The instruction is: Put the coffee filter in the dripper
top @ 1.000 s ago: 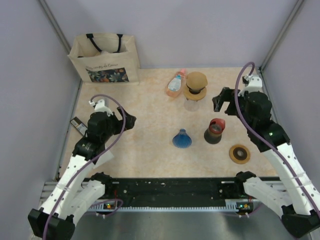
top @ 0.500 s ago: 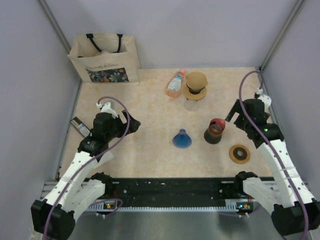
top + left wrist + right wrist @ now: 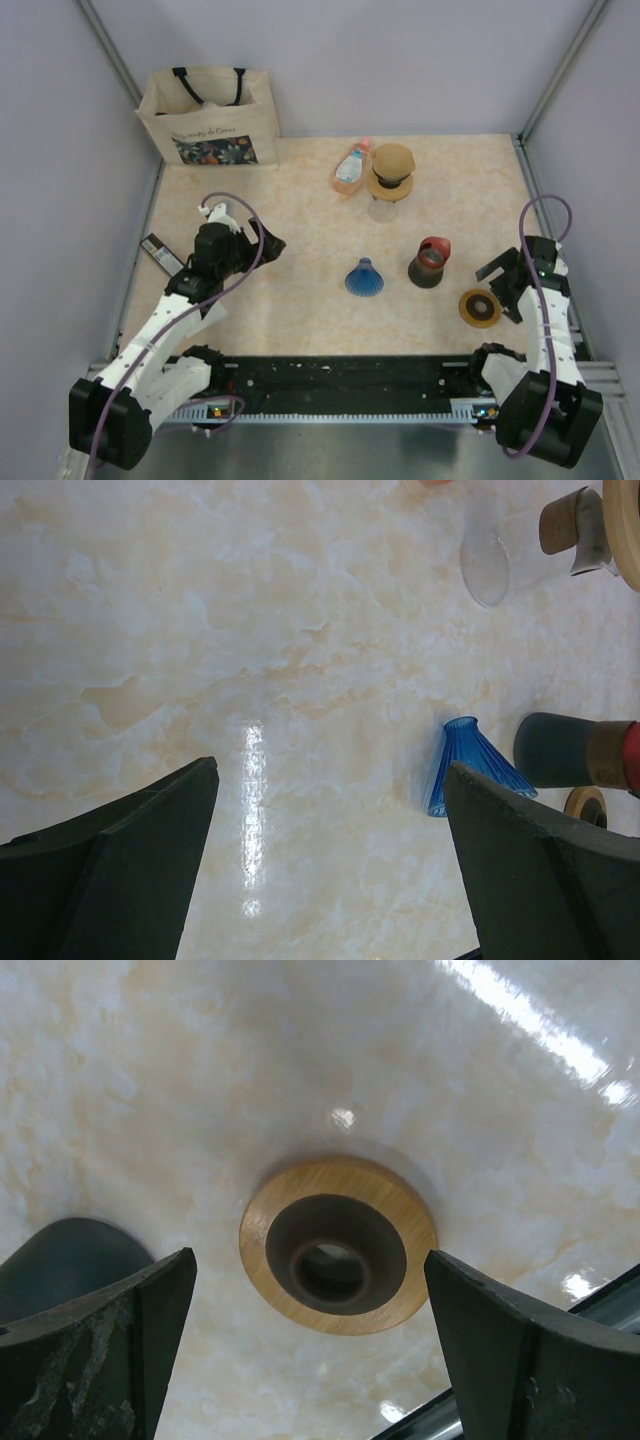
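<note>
1. Coffee filter (image 3: 365, 277): your blue ribbed cone stands wide end down on the table (image 3: 300, 190), a little right of centre in the top view. Neither gripper touches it. In the left wrist view it shows at the lower right (image 3: 475, 767).
2. At the far upper left you have a tote bag (image 3: 208, 118) against the back wall. Below it, a small dark flat object (image 3: 160, 251) lies at the table's left edge.
3. Your left gripper (image 3: 268, 243) sits left of centre. Its fingers are spread wide with only bare table between them, and it is well apart from the cone.
4. In the upper middle, a bottle (image 3: 351, 167) lies just beside a glass carafe (image 3: 389, 175) with a brown top.
5. Just right of the cone stands a dark cup (image 3: 429, 263) with a red top.
6. At the lower right lies the dripper (image 3: 479, 307), a wooden ring with a dark funnelled centre, flat on the table.
7. Your right gripper (image 3: 500, 290) hangs over that ring with its fingers spread. In its wrist view the ring (image 3: 337, 1245) lies between them, untouched.
</note>
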